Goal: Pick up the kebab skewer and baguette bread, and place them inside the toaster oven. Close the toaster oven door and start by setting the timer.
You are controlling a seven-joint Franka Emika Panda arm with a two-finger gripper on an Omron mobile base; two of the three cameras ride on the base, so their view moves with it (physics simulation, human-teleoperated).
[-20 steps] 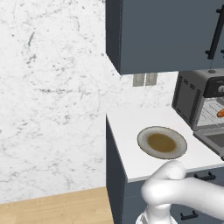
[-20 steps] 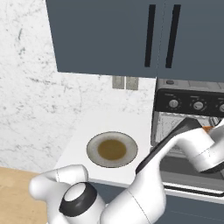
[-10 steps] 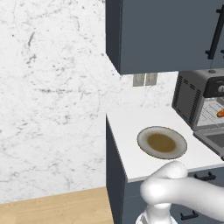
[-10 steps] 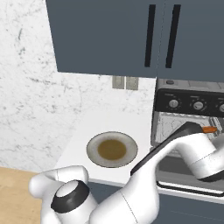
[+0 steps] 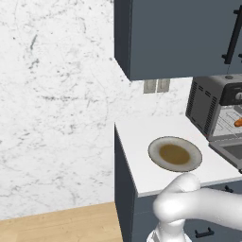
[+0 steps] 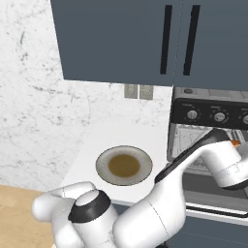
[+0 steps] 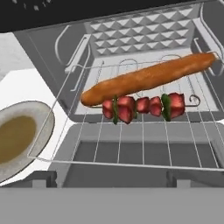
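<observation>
Tool wide open, nothing between its tips, the hand looking straight into the toaster oven (image 6: 208,121) from the front. On the wire rack (image 7: 131,140) inside lies the baguette bread (image 7: 148,78), slanting from lower left up to the right, and the kebab skewer (image 7: 144,106) sits just in front of it, touching along the loaf's lower edge. Both rest on the rack. Toaster oven door (image 7: 131,175) hangs dropped open, flat below the rack. Off to the left on the white bench (image 5: 142,137) stands a grey plate (image 5: 156,146) with a brown centre, well apart from the food. Dark blue cupboard (image 6: 121,38) hangs above.
</observation>
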